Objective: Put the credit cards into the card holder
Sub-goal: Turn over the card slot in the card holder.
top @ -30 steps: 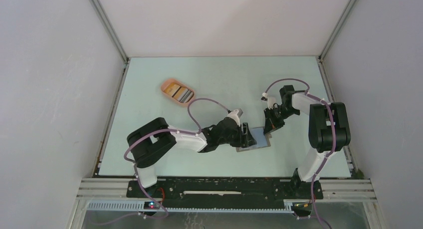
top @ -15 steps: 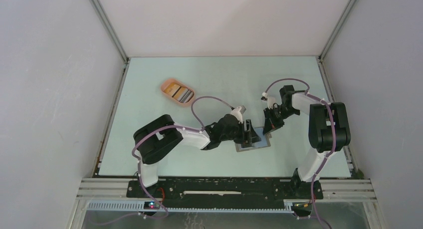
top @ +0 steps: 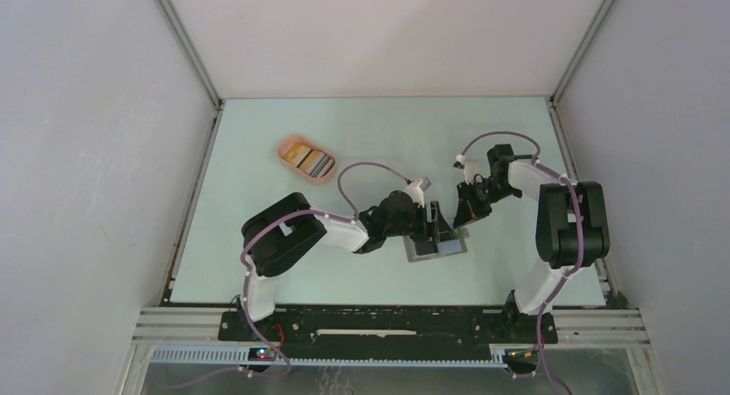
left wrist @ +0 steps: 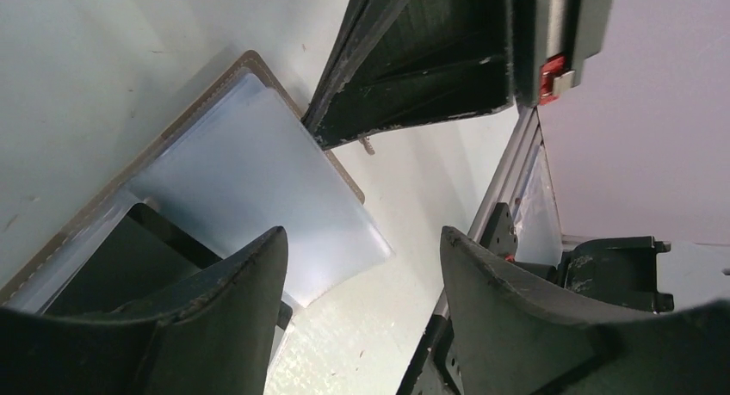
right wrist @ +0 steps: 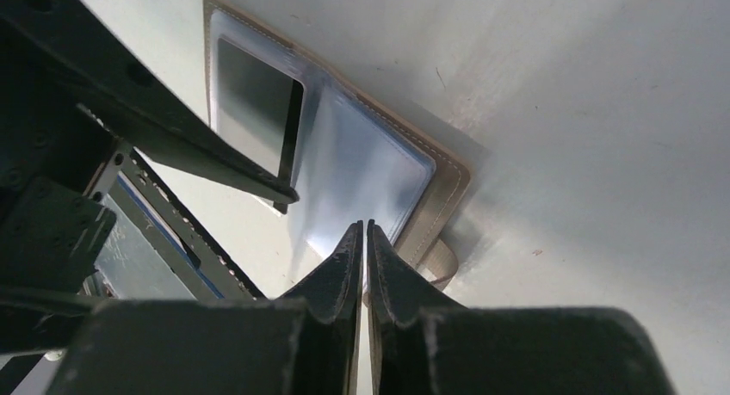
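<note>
The card holder (top: 437,248) lies open on the table, tan-edged, with a small tab (right wrist: 437,259). A dark card (right wrist: 250,102) sits in its left half; the other half is a blue-grey clear pocket (left wrist: 250,167). More credit cards (top: 310,160), one yellow-orange and others dark with stripes, lie in the peach tray (top: 289,148). My left gripper (top: 437,230) (left wrist: 361,236) is open and empty, low over the holder. My right gripper (top: 468,215) (right wrist: 363,227) is shut, its tips at the holder's blue-grey edge beside the tab; whether they pinch the pocket I cannot tell.
The two grippers are close together over the holder; the right one's fingers (left wrist: 413,77) fill the top of the left wrist view. White walls and metal rails bound the table on the left, back and right.
My left arm has shifted slightly rightward, keeping its open gripper over the card holder. The right gripper has stayed at the holder's far right edge, shifting only slightly.
</note>
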Robot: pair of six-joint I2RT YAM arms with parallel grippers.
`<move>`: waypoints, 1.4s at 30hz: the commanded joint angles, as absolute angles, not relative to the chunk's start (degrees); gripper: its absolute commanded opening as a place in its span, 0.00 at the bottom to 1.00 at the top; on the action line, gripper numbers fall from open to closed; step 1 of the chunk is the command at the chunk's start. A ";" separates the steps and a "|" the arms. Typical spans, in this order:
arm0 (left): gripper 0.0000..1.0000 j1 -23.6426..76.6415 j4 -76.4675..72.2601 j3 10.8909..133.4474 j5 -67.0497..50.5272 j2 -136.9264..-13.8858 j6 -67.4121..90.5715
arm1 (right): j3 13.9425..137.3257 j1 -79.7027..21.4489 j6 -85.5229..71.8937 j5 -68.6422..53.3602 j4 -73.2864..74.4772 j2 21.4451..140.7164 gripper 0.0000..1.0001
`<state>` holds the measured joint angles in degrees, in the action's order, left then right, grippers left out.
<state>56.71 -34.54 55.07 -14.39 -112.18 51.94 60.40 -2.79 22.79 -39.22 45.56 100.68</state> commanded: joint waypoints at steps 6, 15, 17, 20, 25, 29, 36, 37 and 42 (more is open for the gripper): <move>0.69 55.50 -37.47 59.46 -17.90 -114.60 51.78 | 61.37 -0.44 24.90 -45.59 46.89 94.25 0.16; 0.61 54.32 -37.88 60.47 -19.12 -116.56 53.55 | 62.40 1.44 26.38 -53.34 50.26 97.61 0.13; 0.61 54.19 -37.81 60.38 -19.06 -116.39 53.53 | 62.87 0.62 26.64 -52.85 50.74 99.82 0.10; 0.61 53.98 -37.79 60.43 -19.28 -116.05 53.52 | 62.96 -1.75 25.72 -49.13 49.66 102.15 0.09; 0.61 53.79 -37.24 59.24 -18.69 -112.60 51.94 | 63.01 -3.87 23.70 -41.43 47.53 104.45 0.08; 0.62 53.75 -35.19 55.88 -16.85 -106.71 48.82 | 63.17 -4.95 23.11 -37.96 46.71 104.93 0.09; 0.64 53.66 -25.63 48.29 -8.23 -91.43 38.96 | 63.32 -6.62 24.30 -38.18 47.03 100.66 0.11; 0.64 53.56 -23.25 47.34 -6.26 -88.93 37.09 | 63.42 -6.78 25.08 -38.87 47.21 98.64 0.12; 0.68 51.38 -6.74 46.58 4.49 -77.27 26.50 | 64.83 -8.50 28.04 -42.20 48.62 89.63 0.18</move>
